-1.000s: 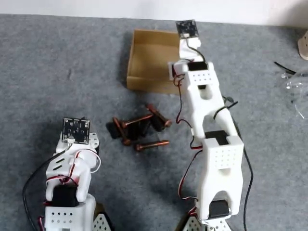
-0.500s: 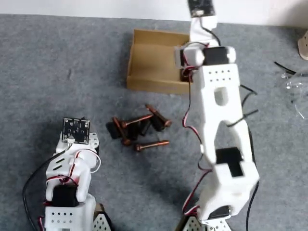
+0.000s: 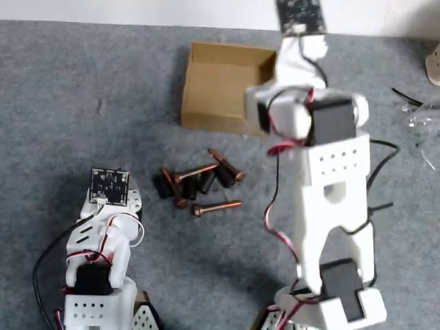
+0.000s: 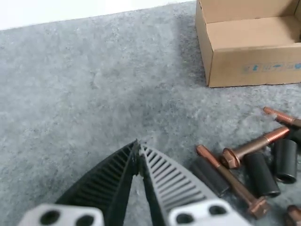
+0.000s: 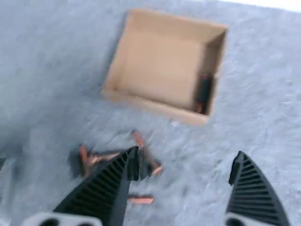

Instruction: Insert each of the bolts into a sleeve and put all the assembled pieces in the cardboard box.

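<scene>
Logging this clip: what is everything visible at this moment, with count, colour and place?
cardboard box: one, brown, open, far side of the table.
assembled piece: one, dark with a copper end, blurred, inside the box against a wall.
bolts: four, copper, loose pile in front of the box.
sleeves: four, black, lying among the bolts.
clear plastic item: one, transparent, at the table's edge beyond the right arm.
table: one, grey felt-like cover.
left hand: black, shut, low over bare table beside the pile.
right hand: black, open, high above pile and box.
</scene>
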`<action>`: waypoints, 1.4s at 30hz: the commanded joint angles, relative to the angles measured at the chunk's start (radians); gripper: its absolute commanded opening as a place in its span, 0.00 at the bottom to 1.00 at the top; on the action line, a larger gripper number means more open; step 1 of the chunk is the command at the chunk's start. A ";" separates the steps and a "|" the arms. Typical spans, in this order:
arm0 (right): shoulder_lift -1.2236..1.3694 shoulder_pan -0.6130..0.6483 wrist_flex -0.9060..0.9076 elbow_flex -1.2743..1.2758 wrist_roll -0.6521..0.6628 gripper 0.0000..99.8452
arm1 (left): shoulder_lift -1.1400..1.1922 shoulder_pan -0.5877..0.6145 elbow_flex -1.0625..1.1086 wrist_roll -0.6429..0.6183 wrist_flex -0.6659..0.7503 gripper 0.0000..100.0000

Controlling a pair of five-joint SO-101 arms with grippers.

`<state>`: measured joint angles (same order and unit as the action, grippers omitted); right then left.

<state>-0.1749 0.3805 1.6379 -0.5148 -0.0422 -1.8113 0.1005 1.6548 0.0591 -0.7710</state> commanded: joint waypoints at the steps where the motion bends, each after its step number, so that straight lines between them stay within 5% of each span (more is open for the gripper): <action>1: -0.082 0.076 0.053 -0.038 -0.008 0.28 | -0.013 0.010 -0.007 0.003 0.023 0.01; 16: -0.156 0.105 0.085 0.357 -0.008 0.28 | -0.013 0.012 -0.007 0.005 0.023 0.01; 24: -0.522 0.104 0.044 0.503 -0.006 0.28 | -0.013 0.012 -0.007 0.005 0.023 0.01; 35: -1.211 0.104 -0.140 1.201 0.017 0.28 | -0.013 0.012 -0.007 0.005 0.023 0.01; 42: -1.339 0.104 -0.139 1.233 0.135 0.28 | -0.013 0.012 -0.007 0.005 0.021 0.01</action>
<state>-1.5037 0.4941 1.5290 0.7096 0.0606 -1.8113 0.1005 1.6548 0.0591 -0.7710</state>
